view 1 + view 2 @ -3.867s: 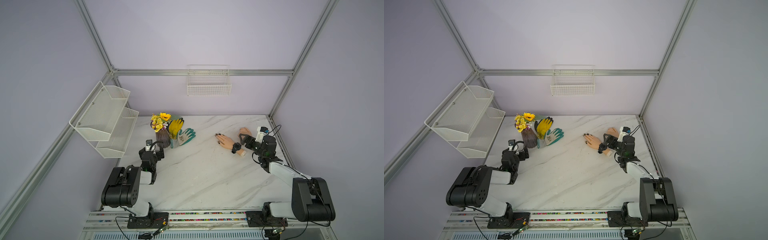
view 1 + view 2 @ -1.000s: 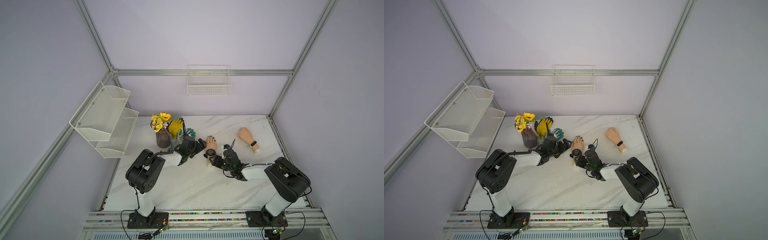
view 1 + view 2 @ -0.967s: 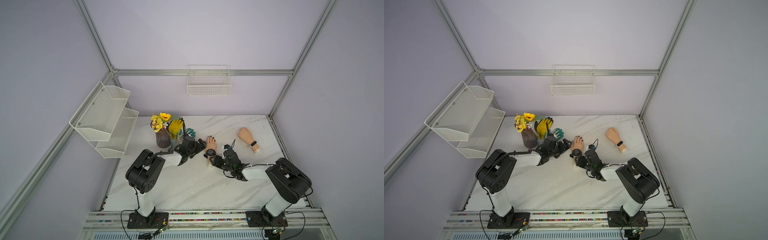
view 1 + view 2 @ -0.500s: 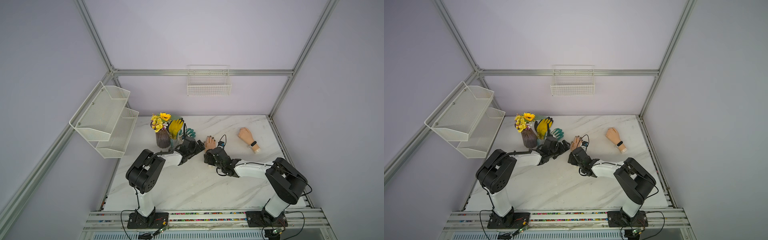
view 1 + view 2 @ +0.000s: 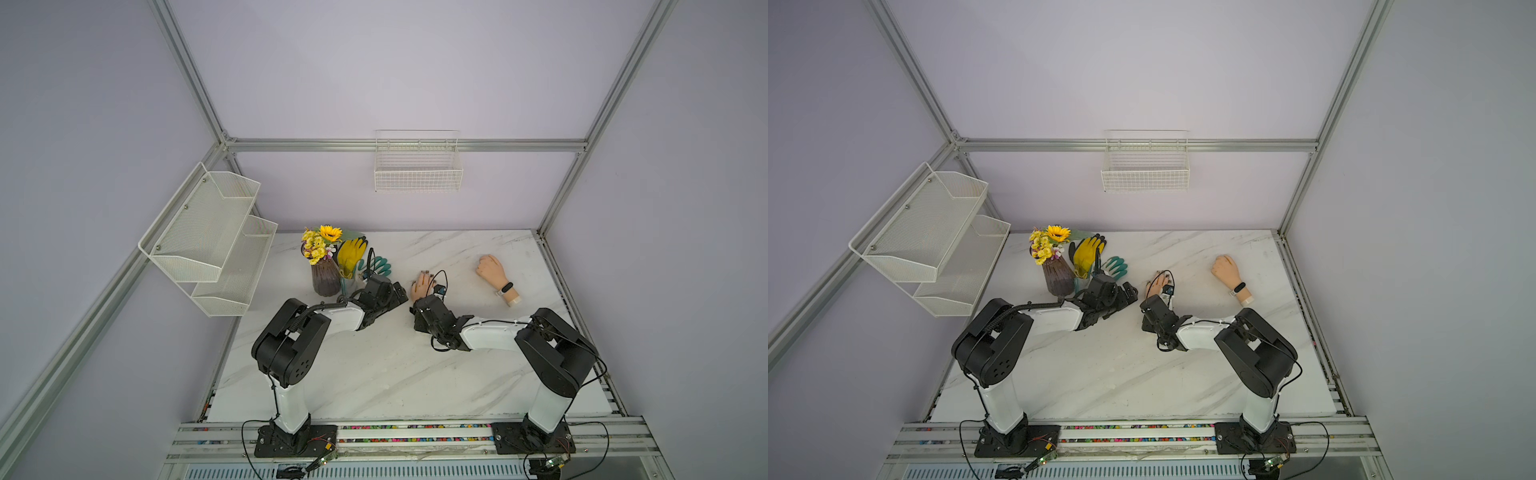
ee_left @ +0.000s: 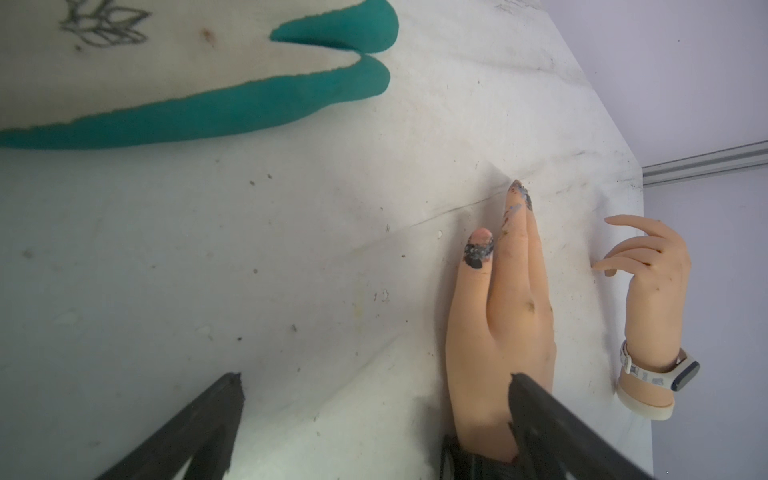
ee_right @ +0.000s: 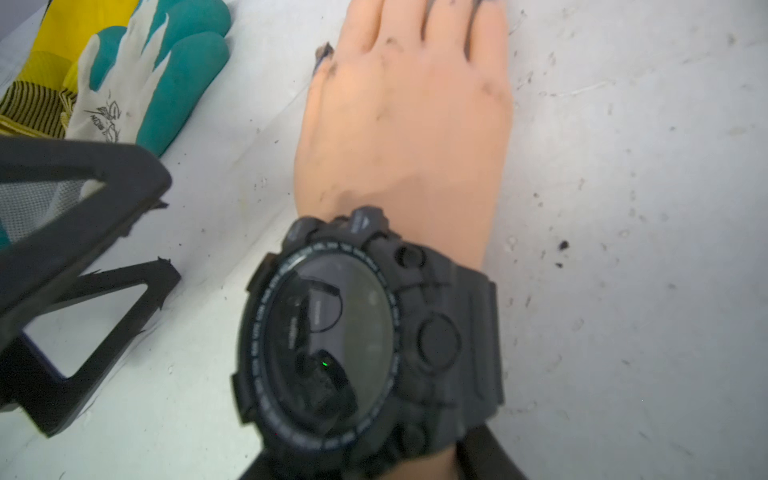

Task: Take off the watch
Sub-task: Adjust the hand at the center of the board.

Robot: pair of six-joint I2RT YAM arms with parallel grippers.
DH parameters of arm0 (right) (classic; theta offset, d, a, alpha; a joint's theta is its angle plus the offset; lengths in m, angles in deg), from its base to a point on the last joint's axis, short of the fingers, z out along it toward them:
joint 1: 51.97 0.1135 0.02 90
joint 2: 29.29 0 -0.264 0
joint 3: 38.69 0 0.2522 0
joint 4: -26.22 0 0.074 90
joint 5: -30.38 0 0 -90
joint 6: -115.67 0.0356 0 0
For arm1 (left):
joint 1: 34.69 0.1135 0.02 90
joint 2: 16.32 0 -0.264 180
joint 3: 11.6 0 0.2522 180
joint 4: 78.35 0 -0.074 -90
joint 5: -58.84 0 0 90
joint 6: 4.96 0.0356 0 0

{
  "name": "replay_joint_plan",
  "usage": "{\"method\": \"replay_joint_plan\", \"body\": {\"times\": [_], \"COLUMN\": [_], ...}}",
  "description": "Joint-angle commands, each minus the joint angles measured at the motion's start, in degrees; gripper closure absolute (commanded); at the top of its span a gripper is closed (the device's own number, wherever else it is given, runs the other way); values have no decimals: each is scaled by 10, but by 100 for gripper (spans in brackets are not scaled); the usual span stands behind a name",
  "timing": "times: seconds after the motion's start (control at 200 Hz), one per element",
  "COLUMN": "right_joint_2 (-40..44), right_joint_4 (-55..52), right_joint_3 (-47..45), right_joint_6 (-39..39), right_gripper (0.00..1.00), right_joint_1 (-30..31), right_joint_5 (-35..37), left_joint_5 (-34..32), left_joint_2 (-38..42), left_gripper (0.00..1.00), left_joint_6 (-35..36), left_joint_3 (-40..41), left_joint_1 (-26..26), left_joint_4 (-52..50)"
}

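On mannequin hand (image 7: 403, 124): watch (image 7: 332, 340) | bezel lettering unreadable | glove (image 7: 120, 99) logo illegible

White marble table (image 5: 374, 374), flower vase (image 5: 325, 277), yellow glove (image 5: 351, 255), teal glove (image 5: 381, 266), flat mannequin hand (image 5: 421, 284), curled mannequin hand (image 5: 492, 270)

Soft even light; watch (image 7: 332, 332) slightly blurred

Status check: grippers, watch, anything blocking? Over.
Left gripper open, beside the mannequin hand. Right gripper at the watch, grip unclear. Watch strapped on, not off yet. Nothing blocking it.
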Motion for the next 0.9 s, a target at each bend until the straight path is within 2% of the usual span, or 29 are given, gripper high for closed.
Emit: {"method": "replay_joint_plan", "body": {"times": [0.0, 0.145, 0.25, 0.365, 0.46, 0.575, 0.65, 0.795, 0.895], "right_joint_2": [17, 61, 96, 112, 112, 109, 107, 112, 148], "right_joint_4": [4, 112, 204, 262, 305, 327, 343, 321, 285], "right_joint_3": [-36, -92, -139, -168, -179, -179, -184, -180, -180], "right_joint_6": [-22, -20, -9, 5, 12, 13, 14, 6, 1], "right_gripper": [72, 77, 77, 77, 77, 77, 73, 50, 35], "right_joint_1": [-1, -14, -19, -20, -20, -20, -21, -21, -13], "right_joint_5": [-57, -162, -230, -258, -280, -298, -308, -277, -216], "left_joint_5": [21, 76, 92, 112, 127, 132, 135, 115, 73], "left_joint_2": [14, -7, -22, -34, -47, -63, -67, -50, -32], "left_gripper": [0, 0, 0, 0, 4, 22, 36, 60, 74], "left_joint_6": [5, -33, -55, -78, -86, -89, -90, -65, -42], "left_joint_3": [-9, -5, 1, 10, 11, 13, 13, 2, -19], "left_joint_1": [1, 1, 3, 6, 6, 6, 6, 5, 0], "left_joint_4": [22, 69, 89, 120, 136, 139, 142, 104, 37]}}
